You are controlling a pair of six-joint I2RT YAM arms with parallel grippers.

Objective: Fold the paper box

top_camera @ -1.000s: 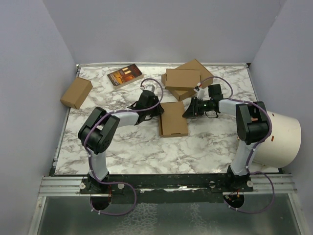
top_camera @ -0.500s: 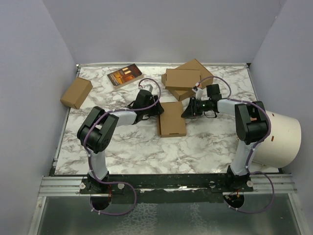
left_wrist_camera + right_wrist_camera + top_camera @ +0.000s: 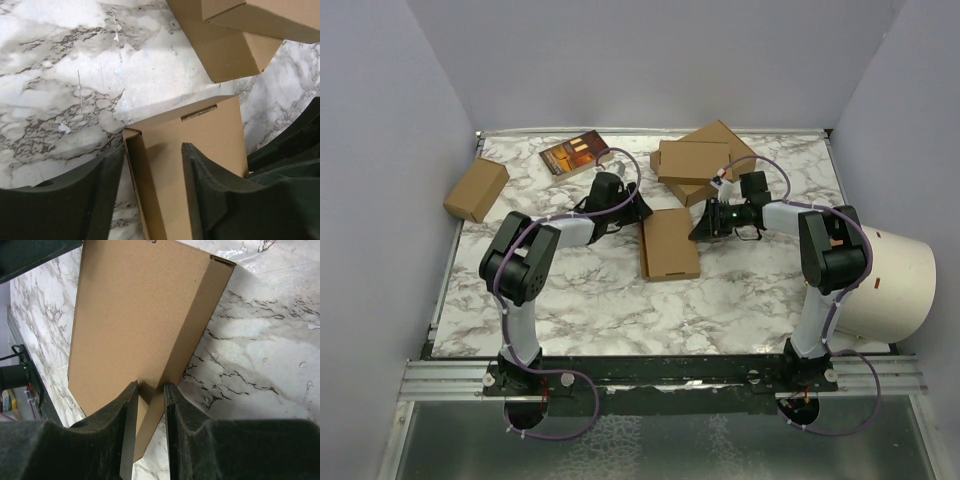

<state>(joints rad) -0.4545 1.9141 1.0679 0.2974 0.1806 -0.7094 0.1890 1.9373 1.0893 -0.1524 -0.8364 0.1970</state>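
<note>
1. Your right tool [image 3: 149, 390] is closed down narrow and pinches the right side wall of the paper box [image 3: 670, 243]. Hold that pinch steady so the box does not slide on the desk [image 3: 580, 300].
2. Your left tool [image 3: 152, 152] is open and grips nothing. Its fingers [image 3: 210, 190] straddle the box's left side wall.
3. The step looks like pressing the side walls in. Come straight at the left wall, close squarely, and don't twist against the right pinch or the board may crease.
4. The box lies flat mid-desk between both tools, just in front of the stacked boxes [image 3: 695, 165], near them but apart.
5. It's plain brown corrugated card, thin, rectangular, top closed and smooth.
6. The far edge shows a tab slit [image 3: 199, 112]. The left wall shows a shadowed gap, so it's probably not fully tucked.
</note>
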